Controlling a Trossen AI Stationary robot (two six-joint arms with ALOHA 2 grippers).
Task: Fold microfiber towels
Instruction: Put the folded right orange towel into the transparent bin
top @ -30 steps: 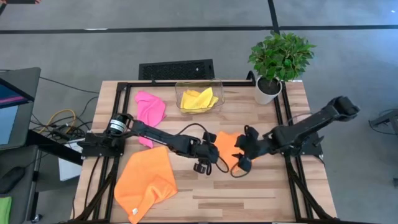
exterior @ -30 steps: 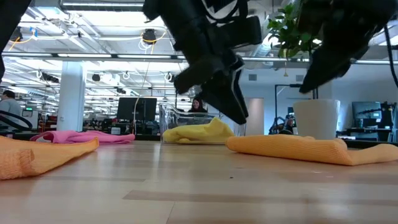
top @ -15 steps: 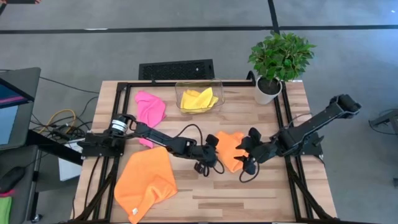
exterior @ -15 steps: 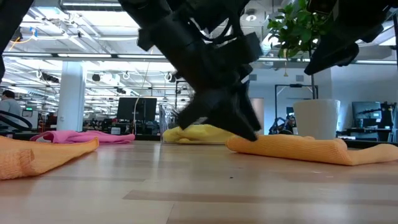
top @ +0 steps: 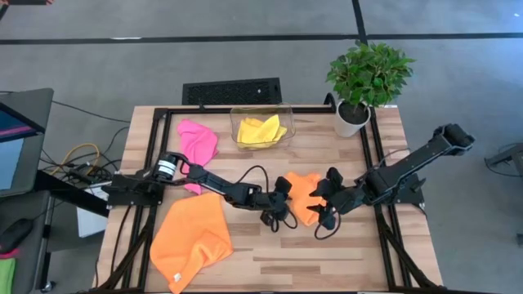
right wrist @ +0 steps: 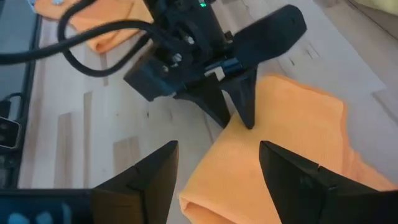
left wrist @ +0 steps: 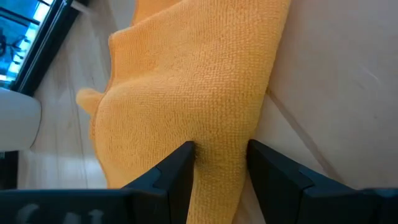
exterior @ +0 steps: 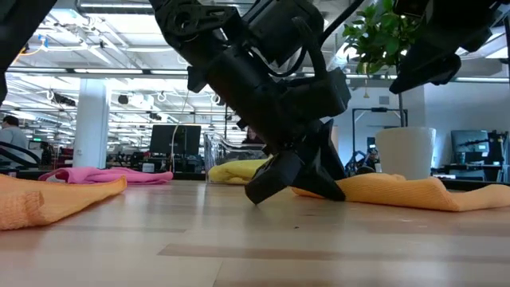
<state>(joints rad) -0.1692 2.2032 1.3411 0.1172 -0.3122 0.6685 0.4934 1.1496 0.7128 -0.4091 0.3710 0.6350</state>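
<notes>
The small orange towel (top: 301, 194) lies bunched and partly doubled over near the middle of the wooden surface (top: 327, 253), a thick rounded fold along its near edge, and both arms have come in on it from either side. The left pincer (top: 282, 211) is down at the cloth's left edge with its fingers parted, straddling a ridge of the fabric without pinching it yet, I'd say lining up to catch that edge. The right pincer (top: 324, 214) hangs just above the right side of the same towel, jaws spread wide and holding nothing, probably waiting to take the opposite corner so the 2 can lift and fold together. The nap looks plush and loose, so it should sag once raised. The other 3 are spread about: a larger orange towel (top: 192, 235) rumpled at the front left, a hot pink towel (top: 198, 141) crumpled at the back left, and a yellow towel (top: 261, 131) heaped inside the clear plastic bin (top: 234, 122).
</notes>
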